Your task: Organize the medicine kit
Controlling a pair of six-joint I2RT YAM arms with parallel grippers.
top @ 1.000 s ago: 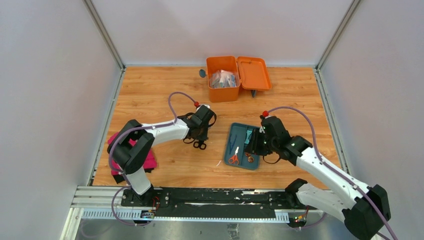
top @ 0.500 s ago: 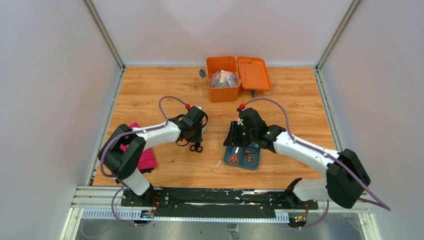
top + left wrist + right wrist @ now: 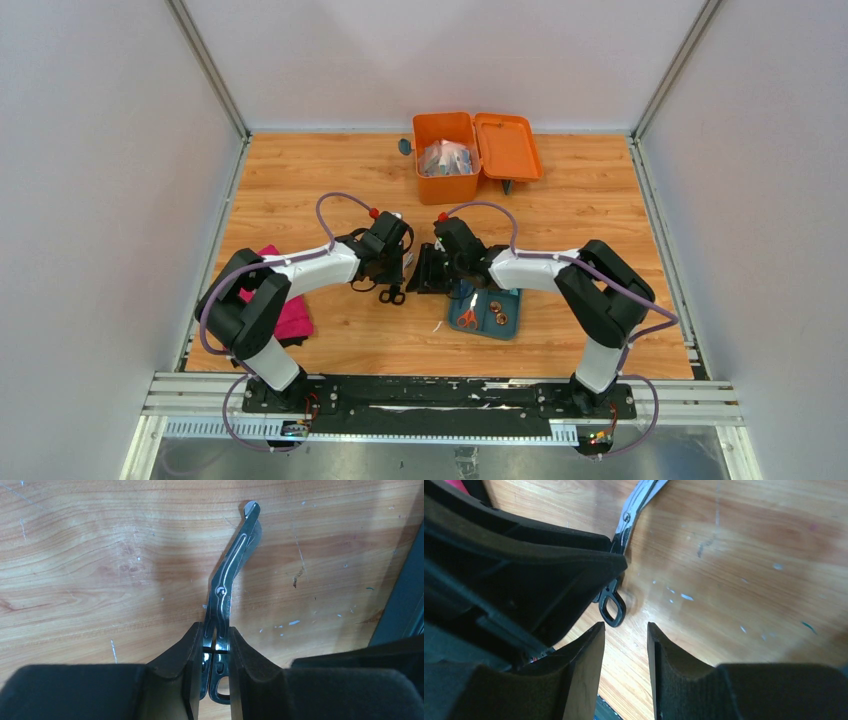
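The small orange plastic medicine kit stood at the far edge of the counter, a little right of centre, with its hinged orange lid thrown flat open to the right. Inside the box lay a heap of clear plastic packets; what they held was too small to tell. Nearer the arms, right of centre, a flat teal divided tray sat on the wood, partly covered by the right arm. Small red-handled scissors lay in its near-left section and some brownish round pieces just beside them to the right.

The left pincer was clenched on steel bandage scissors with angled blades, pinching the shanks just below the pivot, the blades pointing away over the wood and one black finger ring showing between the pads. The right pincer was released, its pads apart with only bare wood between them, just beside that finger ring and close against the left pincer.

The counter was scuffed, light wood-grain laminate. A crumpled pink cloth lay at its left edge by the left arm. Plain white walls with aluminium corner posts enclosed it on three sides.
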